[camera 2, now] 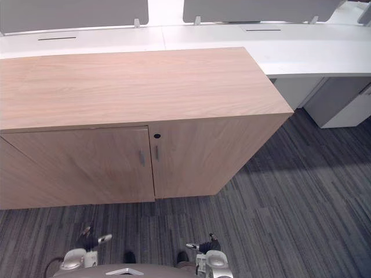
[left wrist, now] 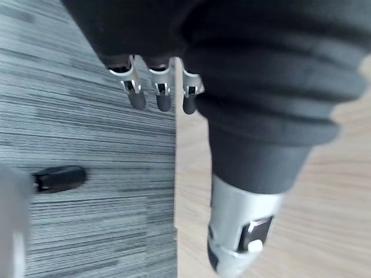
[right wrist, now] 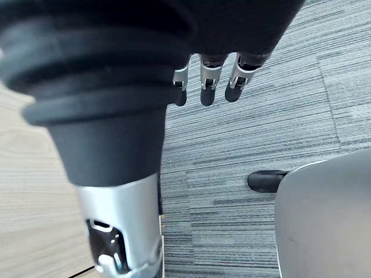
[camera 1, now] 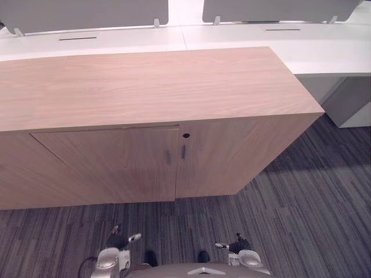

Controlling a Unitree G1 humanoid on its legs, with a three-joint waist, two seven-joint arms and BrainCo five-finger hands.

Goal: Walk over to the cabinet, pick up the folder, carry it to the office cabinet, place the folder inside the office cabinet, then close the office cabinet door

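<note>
The left hand (camera 1: 119,241) hangs low over the carpet (camera 1: 301,220) in the left eye view. The right hand (camera 1: 236,245) hangs level with it and well apart. Both are just short of a long wood-grain cabinet (camera 1: 145,87), whose two doors (camera 1: 110,162) are shut. Two slim metal pull handles (camera 1: 168,157) sit side by side where the doors meet, with a small round dark lock (camera 1: 186,135) above them. The cabinet's flat top is pale wood with a fine grain. White desks (camera 1: 324,52) run along behind it, carrying grey upright screens (camera 1: 87,13).

The right eye view takes in more carpet past the cabinet's right end. It also shows a pale pedestal unit (camera 2: 339,107) under the desk beyond that corner. The carpet is dark grey, finely striped and laid in tiles.

In the left wrist view, the left hand's fingers (left wrist: 162,95) are straight and loose, released, with striped carpet past them. Its silver thumb (left wrist: 240,231) stands apart from them against the cabinet's pale wood. Wood and carpet meet in a straight edge.

In the right wrist view, the right hand's own fingers (right wrist: 207,87) are likewise slack and straight above the carpet. The right thumb (right wrist: 119,231) shows beside the same pale wood.
</note>
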